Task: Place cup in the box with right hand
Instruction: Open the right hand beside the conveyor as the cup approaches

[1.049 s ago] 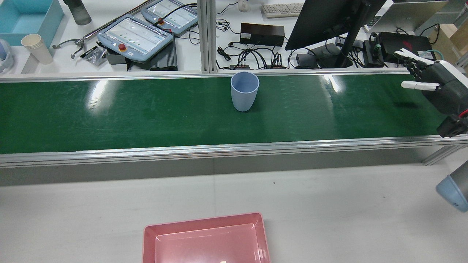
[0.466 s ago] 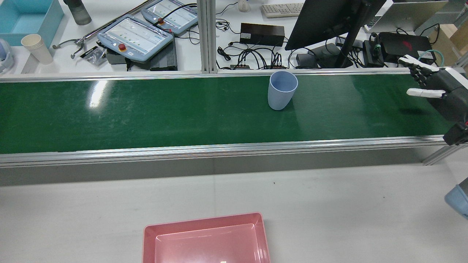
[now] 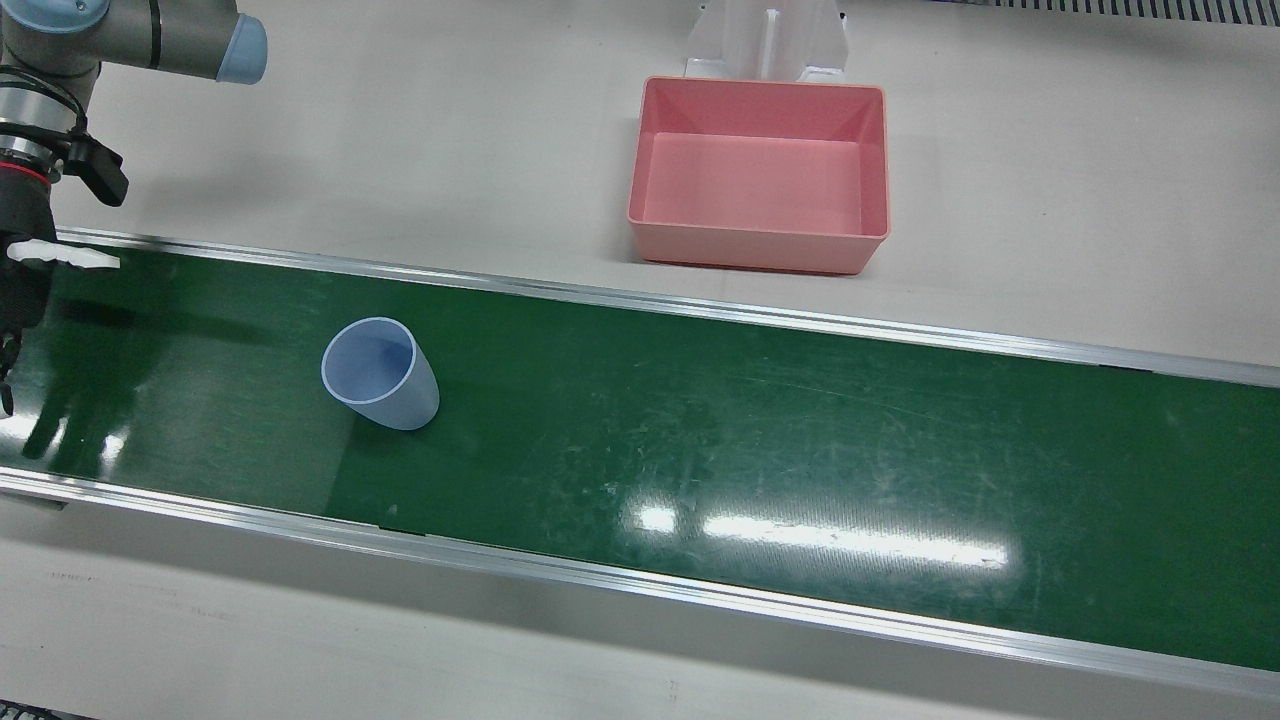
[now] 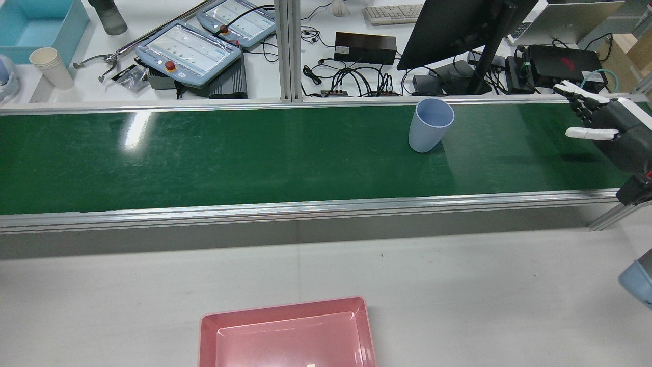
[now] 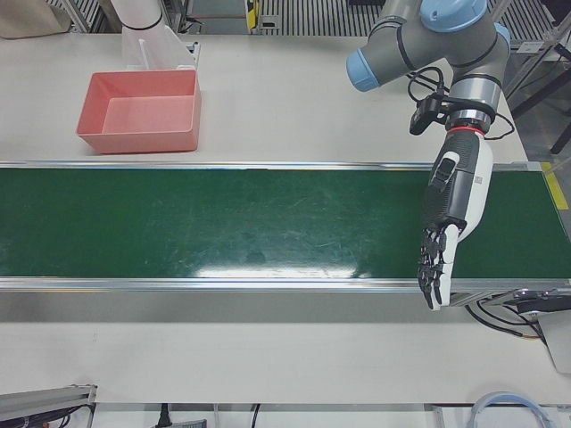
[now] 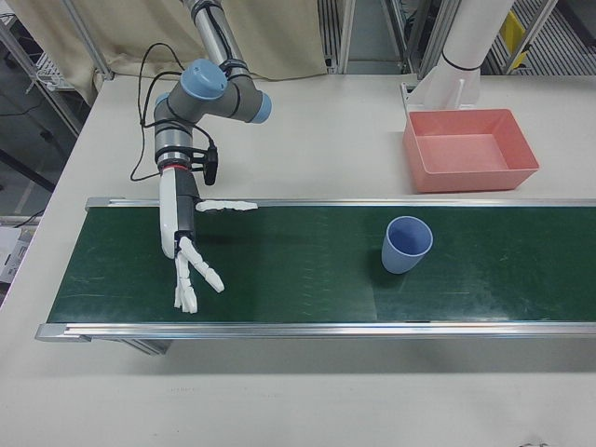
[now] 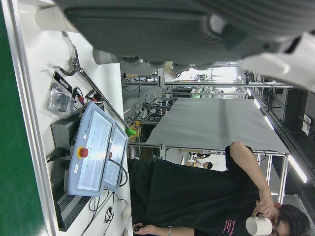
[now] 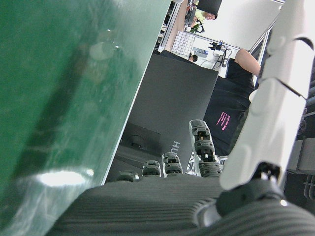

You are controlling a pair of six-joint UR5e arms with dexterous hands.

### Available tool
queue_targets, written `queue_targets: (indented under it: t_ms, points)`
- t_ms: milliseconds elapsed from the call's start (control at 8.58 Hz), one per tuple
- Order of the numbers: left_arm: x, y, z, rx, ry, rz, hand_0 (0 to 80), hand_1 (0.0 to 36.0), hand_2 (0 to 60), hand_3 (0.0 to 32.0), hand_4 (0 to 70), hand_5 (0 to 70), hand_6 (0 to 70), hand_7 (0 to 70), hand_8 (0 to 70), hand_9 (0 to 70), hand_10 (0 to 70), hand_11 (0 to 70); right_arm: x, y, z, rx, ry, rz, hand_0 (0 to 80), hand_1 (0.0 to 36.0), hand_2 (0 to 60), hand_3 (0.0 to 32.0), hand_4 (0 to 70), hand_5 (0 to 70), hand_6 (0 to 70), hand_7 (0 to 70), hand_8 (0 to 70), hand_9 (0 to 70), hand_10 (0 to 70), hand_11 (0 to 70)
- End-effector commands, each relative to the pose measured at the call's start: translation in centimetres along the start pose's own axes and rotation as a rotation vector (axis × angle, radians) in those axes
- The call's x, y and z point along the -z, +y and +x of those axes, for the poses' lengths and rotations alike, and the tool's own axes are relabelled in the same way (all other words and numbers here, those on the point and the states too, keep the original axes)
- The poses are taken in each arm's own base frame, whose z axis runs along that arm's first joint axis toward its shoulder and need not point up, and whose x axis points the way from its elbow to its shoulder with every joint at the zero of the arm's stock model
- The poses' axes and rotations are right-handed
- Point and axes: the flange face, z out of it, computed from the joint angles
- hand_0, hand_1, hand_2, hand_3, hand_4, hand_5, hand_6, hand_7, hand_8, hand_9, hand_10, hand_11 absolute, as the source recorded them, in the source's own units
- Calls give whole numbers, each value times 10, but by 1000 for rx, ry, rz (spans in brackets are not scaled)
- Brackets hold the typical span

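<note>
A light blue cup (image 4: 430, 126) stands upright on the green conveyor belt (image 4: 204, 158), about midway across its width. In the front view the cup (image 3: 380, 375) is left of centre, and in the right-front view the cup (image 6: 406, 246) is right of centre. My right hand (image 4: 606, 122) hovers over the belt's end, open with fingers spread, well apart from the cup; the right hand (image 6: 186, 251) points across the belt. The pink box (image 4: 285, 336) sits empty on the white table before the belt. My left hand (image 5: 451, 214) is open above the belt's other end.
Behind the belt lies a desk with teach pendants (image 4: 188, 51), a monitor (image 4: 458, 30), cables, a stack of paper cups (image 4: 51, 66) and a blue bin (image 4: 35, 25). A person in a black shirt (image 7: 206, 196) stands beyond it. Aluminium rails edge the belt.
The cup has ridden along the belt toward my right hand, rightward in the rear view. My right hand has shifted slightly right and lower, still open.
</note>
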Motion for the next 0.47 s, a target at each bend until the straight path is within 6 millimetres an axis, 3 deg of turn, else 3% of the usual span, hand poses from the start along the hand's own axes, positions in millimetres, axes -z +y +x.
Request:
queue_targets:
  t_ms: [0,350]
  points:
    - [0,0,0,0,0,1,0,0,0,0,0,0,0,0,0,0,0,0,-1,0,6,3,10,1,483,179,72,0,0,57,38,112,37,37,0,0]
    - [0,0,1,0,2,1,0,0,0,0,0,0,0,0,0,0,0,0,-3,3,9,3,11,-4,482,179,73,0,0,57,39,120,37,38,0,0]
